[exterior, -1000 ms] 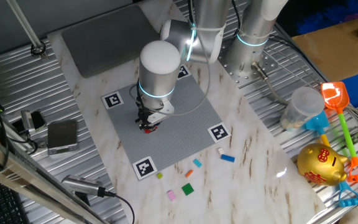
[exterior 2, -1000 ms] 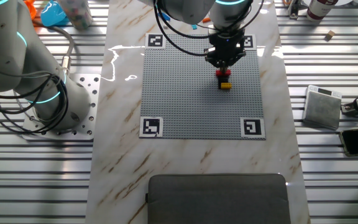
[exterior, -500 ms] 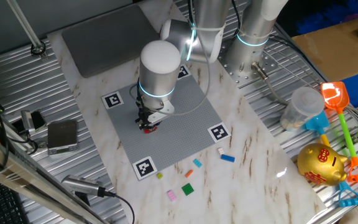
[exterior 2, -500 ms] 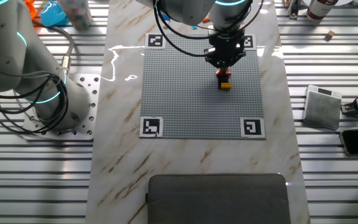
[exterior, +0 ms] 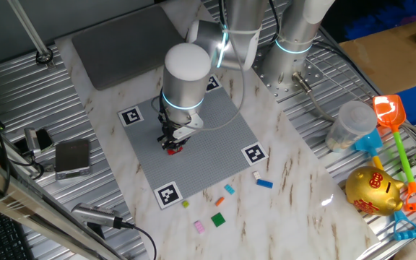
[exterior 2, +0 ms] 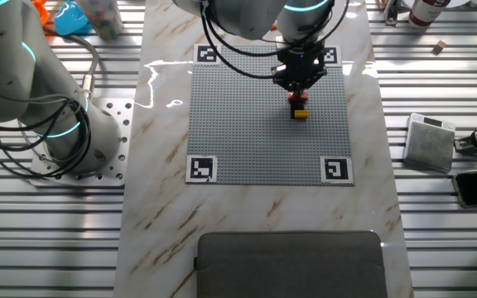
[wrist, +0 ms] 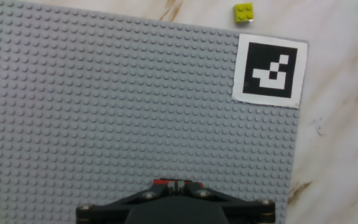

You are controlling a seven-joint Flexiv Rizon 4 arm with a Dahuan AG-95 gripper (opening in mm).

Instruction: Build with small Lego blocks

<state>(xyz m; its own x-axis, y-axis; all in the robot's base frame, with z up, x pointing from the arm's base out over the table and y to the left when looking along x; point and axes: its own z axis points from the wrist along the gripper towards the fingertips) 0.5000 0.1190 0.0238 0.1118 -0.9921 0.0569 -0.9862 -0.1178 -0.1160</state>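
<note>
A short stack of small Lego blocks stands on the grey studded plate [exterior 2: 247, 132], red brick [exterior 2: 298, 98] on top and yellow brick [exterior 2: 301, 113] beside it. My gripper [exterior 2: 298, 87] hangs straight over the stack, its tips at the red brick [exterior: 172, 149]. In the hand view the gripper [wrist: 174, 182] has its fingers almost together, and a strip of the red brick [wrist: 160, 182] shows just beyond them. Loose bricks lie on the marble: blue [exterior: 265, 183], orange [exterior: 230, 189], green [exterior: 217, 219], pink [exterior: 200, 227], yellow-green [wrist: 243, 12].
Black-and-white marker tags [exterior: 253, 153] sit at the plate's corners. A grey pad [exterior: 121, 43] lies behind the plate. A second arm's base [exterior: 287, 65], a plastic jar [exterior: 351, 124], a gold piggy bank [exterior: 373, 191] and toy shovels [exterior: 396, 130] stand right; small devices [exterior: 72, 157] lie left.
The arm's wrist has shifted slightly, while the gripper stays over the stack. The bricks have not moved.
</note>
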